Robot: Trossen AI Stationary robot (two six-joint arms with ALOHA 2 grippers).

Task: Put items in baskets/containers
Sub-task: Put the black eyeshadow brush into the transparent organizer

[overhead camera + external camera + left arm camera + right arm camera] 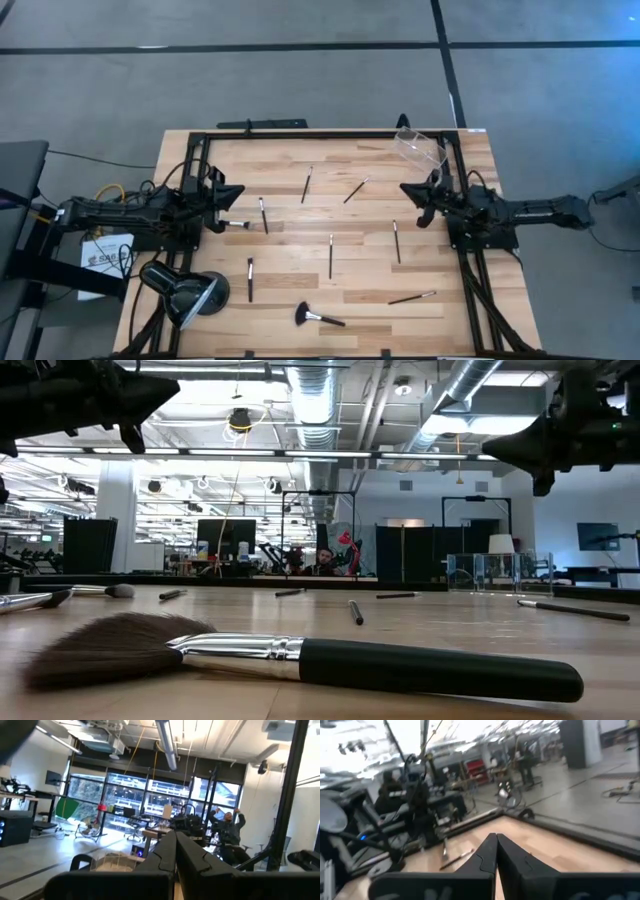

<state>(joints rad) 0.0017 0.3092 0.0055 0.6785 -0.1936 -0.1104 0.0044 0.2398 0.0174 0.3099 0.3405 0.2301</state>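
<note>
Several thin dark brushes lie flat and scattered on the wooden table, for instance one (263, 214) near the left, one (331, 256) in the middle and one (396, 241) toward the right. A larger brush with a fluffy dark head (318, 317) (300, 660) lies by the near edge. A clear container (420, 148) (498, 572) stands at the far right corner. My left gripper (240, 190) (175, 840) hovers shut above the table's left side. My right gripper (403, 187) (496, 840) hovers shut at the right, near the container. Neither holds anything.
A black dome-shaped lamp (185, 290) lies at the near left corner. A black metal frame (330, 133) runs around the table top. A short brush with a silver ferrule (232, 225) lies just below my left gripper. The middle of the table has open wood between the brushes.
</note>
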